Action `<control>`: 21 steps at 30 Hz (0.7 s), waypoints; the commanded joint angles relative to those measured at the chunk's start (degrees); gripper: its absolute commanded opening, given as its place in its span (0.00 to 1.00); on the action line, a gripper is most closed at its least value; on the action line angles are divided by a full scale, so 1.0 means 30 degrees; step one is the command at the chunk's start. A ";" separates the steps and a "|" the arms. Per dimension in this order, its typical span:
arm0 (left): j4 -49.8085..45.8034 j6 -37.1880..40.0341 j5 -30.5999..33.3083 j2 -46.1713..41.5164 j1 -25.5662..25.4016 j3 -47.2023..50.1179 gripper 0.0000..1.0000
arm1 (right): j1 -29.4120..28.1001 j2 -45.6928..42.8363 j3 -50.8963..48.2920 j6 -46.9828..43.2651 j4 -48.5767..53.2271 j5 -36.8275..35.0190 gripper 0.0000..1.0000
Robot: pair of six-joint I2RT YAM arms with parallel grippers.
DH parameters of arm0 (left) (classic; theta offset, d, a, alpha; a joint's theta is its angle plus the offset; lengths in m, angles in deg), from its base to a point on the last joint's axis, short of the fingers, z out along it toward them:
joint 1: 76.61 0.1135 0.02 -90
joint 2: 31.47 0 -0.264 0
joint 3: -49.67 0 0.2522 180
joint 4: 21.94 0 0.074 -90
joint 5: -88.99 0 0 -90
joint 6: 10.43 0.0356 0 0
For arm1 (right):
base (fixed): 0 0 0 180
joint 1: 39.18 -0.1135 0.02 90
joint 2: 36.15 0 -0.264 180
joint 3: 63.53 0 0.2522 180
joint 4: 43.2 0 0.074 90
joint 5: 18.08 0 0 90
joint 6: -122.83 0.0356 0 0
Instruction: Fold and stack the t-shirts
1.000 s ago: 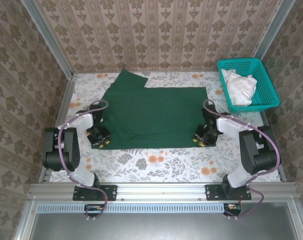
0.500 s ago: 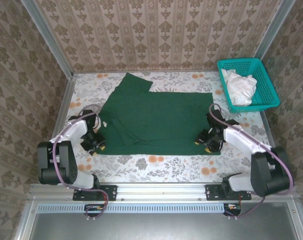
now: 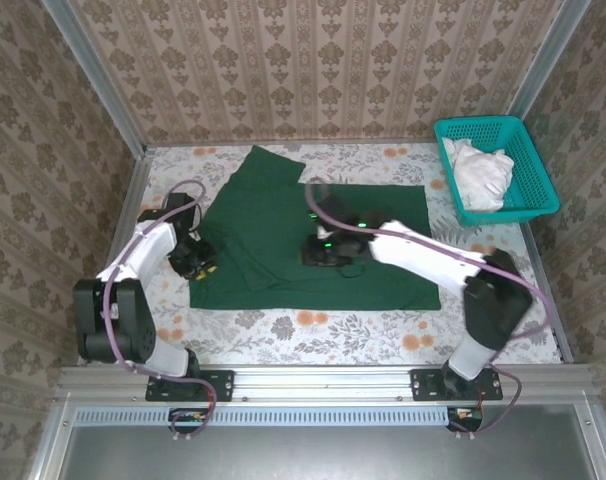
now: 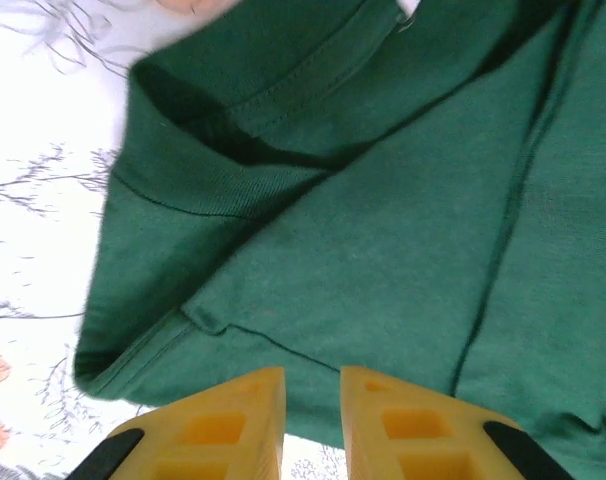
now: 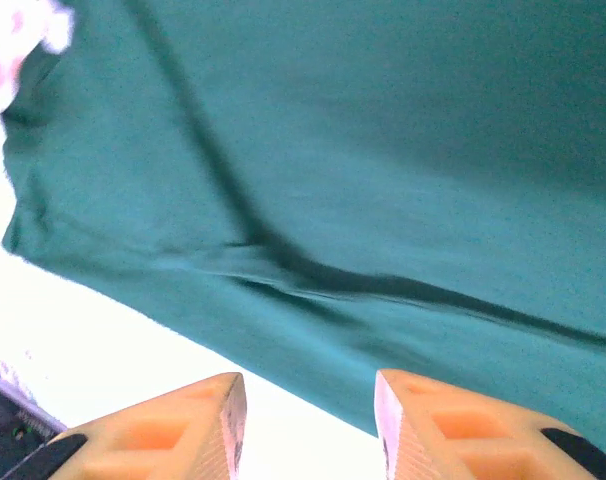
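Top external view shows the green t-shirt (image 3: 383, 215) spread mid-way across the tabletop (image 3: 313, 335), the right gripper (image 3: 325, 252) released over its middle and the left gripper (image 3: 195, 262) nearer the tabletop's left edge, its grip impossible to tell, so a one-sided pull could bunch the cloth and skew the fold.

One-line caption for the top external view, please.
Dark green t-shirt spread on the floral table, left gripper at its left edge, right gripper over its middle, teal basket far right.

Mock home robot cell: wallpapered panels (image 3: 323, 70), aluminium frame (image 3: 323, 378), floral tablecloth (image 3: 313, 335).
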 commanded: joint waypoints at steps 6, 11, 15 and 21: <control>0.1836 0.0158 -0.1312 0.1694 0.1384 0.1598 0.20 | -0.2984 0.7537 0.8808 -0.2999 0.3715 0.0250 0.39; 0.2177 0.0733 -0.1657 0.1998 0.1852 0.1966 0.20 | -0.3363 1.0378 1.2213 -0.2983 0.5501 -0.0151 0.38; 0.2073 0.1120 -0.1675 0.1912 0.2121 0.2084 0.20 | -0.3470 1.1681 1.3808 -0.2969 0.6419 -0.0410 0.38; 0.1882 0.1551 -0.1673 0.1937 0.2398 0.1952 0.21 | -0.3601 1.3143 1.5436 -0.3128 0.7835 -0.0821 0.39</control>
